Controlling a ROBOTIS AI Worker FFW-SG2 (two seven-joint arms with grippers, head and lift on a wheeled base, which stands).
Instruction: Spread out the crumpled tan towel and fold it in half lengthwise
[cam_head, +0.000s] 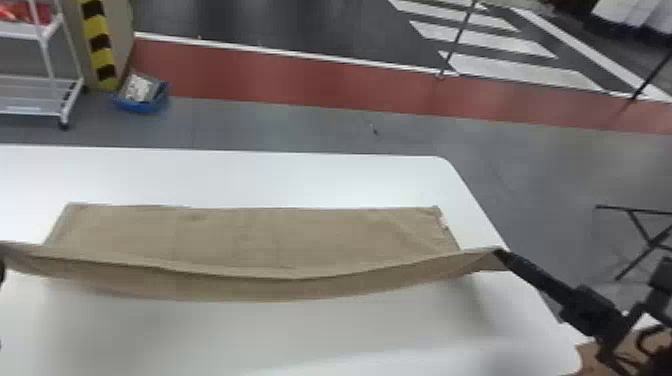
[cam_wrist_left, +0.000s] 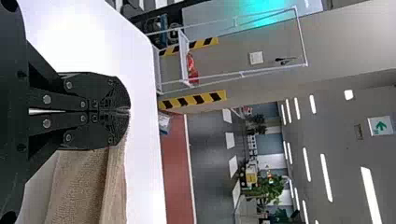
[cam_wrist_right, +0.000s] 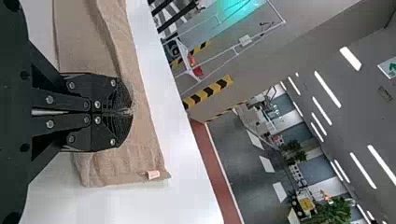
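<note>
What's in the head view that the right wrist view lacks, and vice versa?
Head view: the lifted near edge of the towel sagging in a long curve across the table, and a blue bin on the floor beyond.

Right wrist view: ceiling lights, a green sign and a leafy plant.

Both: towel, table, the right gripper shut on the towel near one end, the red floor strip and yellow-black striping.

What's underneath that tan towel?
A white table, which shows around the tan towel, whose near edge is held up. The cloth hides the tabletop directly beneath, so I can't tell whether anything else is there.
</note>
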